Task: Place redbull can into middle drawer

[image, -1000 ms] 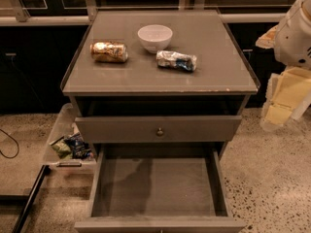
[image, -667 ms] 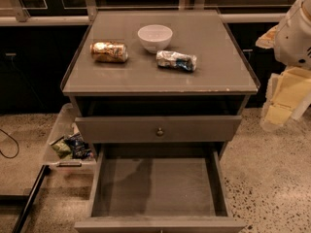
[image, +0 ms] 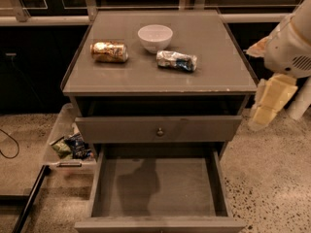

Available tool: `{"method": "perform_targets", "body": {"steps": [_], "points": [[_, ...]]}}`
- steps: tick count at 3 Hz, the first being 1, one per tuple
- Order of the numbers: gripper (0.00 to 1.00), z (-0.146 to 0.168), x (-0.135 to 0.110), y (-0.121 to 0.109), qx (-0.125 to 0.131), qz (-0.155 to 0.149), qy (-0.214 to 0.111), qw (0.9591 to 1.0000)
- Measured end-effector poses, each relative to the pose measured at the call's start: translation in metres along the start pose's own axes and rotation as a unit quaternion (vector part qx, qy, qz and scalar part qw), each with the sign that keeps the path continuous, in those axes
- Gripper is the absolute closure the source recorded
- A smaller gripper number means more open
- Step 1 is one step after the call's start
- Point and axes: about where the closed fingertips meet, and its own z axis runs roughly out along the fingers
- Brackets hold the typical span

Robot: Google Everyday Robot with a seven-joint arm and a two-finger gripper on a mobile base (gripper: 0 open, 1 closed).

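Off the table's right edge hangs the end effector, empty, and I cannot tell whether its grip is open or closed. The redbull can lies ungrasped mid-table and the middle drawer stands open, so I judge reaching comes next.

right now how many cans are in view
2, lying on the cabinet top: the gold-brown can at left, the redbull can right of centre, by the white bowl. Clutter in the floor bin might hide more. The hand hangs off the cabinet's right side.
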Motion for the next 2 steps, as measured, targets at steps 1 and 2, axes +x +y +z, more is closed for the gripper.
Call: {"method": "perform_targets", "body": {"steps": [1,2], "points": [[0.00,0.036,0.001,-0.022,-0.001,-0.002,-0.042,0.9991],[0.00,0.064,-0.004,-0.043,0.007,-0.012,-0.075,0.9971]]}}
